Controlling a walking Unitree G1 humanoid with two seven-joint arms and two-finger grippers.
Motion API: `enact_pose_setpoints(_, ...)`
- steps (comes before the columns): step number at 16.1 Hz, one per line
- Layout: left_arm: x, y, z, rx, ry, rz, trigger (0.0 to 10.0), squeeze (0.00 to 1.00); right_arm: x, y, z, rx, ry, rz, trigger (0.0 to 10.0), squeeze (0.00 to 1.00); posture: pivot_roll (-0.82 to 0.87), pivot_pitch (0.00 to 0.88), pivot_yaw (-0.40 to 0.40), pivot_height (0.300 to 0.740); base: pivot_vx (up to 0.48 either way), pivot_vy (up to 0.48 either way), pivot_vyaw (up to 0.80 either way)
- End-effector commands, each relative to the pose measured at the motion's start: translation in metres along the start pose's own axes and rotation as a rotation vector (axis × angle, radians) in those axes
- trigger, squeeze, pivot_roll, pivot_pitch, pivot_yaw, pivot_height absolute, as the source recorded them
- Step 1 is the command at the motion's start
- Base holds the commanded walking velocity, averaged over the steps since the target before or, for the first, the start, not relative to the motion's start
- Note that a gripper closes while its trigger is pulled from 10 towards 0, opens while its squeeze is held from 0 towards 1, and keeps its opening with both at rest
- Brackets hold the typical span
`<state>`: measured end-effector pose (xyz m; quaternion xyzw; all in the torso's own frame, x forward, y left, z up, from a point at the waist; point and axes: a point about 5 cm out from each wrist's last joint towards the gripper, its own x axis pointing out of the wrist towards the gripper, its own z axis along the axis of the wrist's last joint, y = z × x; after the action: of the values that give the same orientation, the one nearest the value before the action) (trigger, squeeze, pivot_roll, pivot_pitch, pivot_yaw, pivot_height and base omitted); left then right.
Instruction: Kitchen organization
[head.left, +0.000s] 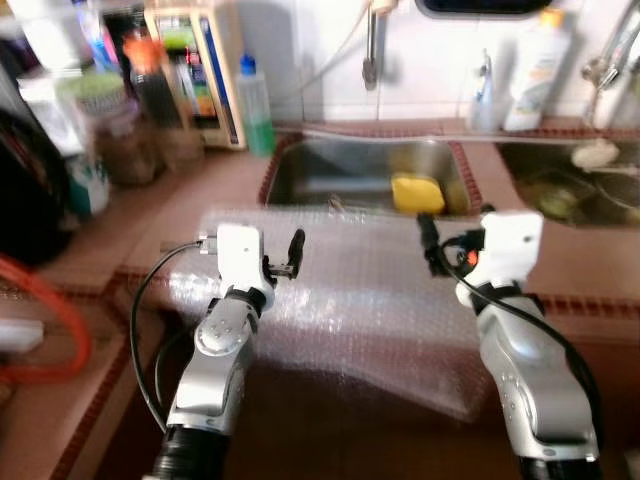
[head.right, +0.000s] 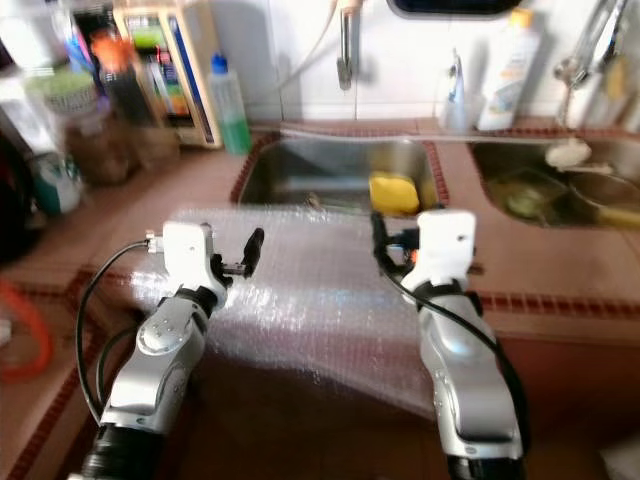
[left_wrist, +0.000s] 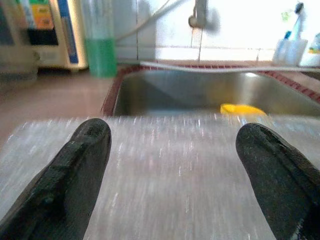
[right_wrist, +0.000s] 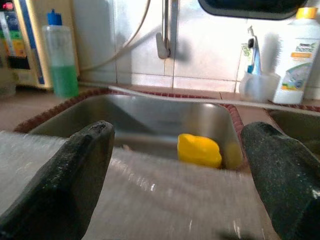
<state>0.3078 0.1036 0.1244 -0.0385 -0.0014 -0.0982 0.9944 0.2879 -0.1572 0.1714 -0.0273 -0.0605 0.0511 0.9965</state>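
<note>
A sheet of bubble wrap (head.left: 350, 300) lay spread across the brown counter (head.left: 170, 215) in front of the sink (head.left: 330, 170), its far edge reaching the sink's near rim and its near edge hanging over the counter's front. Its long axis appeared to run side to side, across the robot's front. Both arms were raised over it: the left gripper (head.left: 290, 255) hovered above the sheet's left part and the right gripper (head.left: 430, 245) above its right part, close to the far edge by the sink. In both wrist views the black fingers (left_wrist: 75, 170) stood wide apart, so both sets of jaws were open and held nothing, and the sheet lay directly below and ahead of them. A yellow sponge (right_wrist: 199, 150) sat in the sink basin just beyond the sheet, nearer the right gripper than the left. A green soap bottle (head.left: 255, 110) stood at the sink's back left corner, well apart from both arms. Since the sheet was wide and flat, a likely next move was to pinch it, with each gripper taking the side it was already above; neither touched the sheet yet.
</note>
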Motion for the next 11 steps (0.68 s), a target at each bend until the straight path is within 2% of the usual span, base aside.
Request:
enact_pose_setpoints(1, 0.0012, 0.0053, 0.0026, 0.007, -0.006, 0.013, 10.0, 0.00, 0.0019, 0.0056, 0.0029, 0.010, -0.012, 0.015, 10.0, 0.13, -0.11, 0.000, 0.089, 0.740, -0.296, 0.000, 0.00)
enact_pose_setpoints(5, 0.0022, 0.0045, 0.0027, 0.010, -0.010, 0.006, 10.0, 0.00, 0.0014, 0.0040, 0.0035, 0.008, -0.016, 0.008, 10.0, 0.13, -0.11, 0.000, 0.089, 0.740, -0.279, 0.000, 0.00)
enact_pose_setpoints(9, 0.0027, 0.0047, 0.0061, 0.015, -0.037, -0.007, 10.0, 0.00, 0.0022, 0.0035, 0.0040, 0.005, -0.018, 0.006, 10.0, 0.13, -0.11, 0.000, 0.088, 0.740, 0.000, 0.000, 0.00)
enact_pose_setpoints(11, 0.0023, 0.0041, 0.0073, -0.013, -0.040, -0.027, 10.0, 0.00, 0.0020, 0.0043, 0.0040, 0.004, -0.019, 0.008, 10.0, 0.13, -0.12, 0.000, 0.086, 0.740, 0.000, 0.000, 0.00)
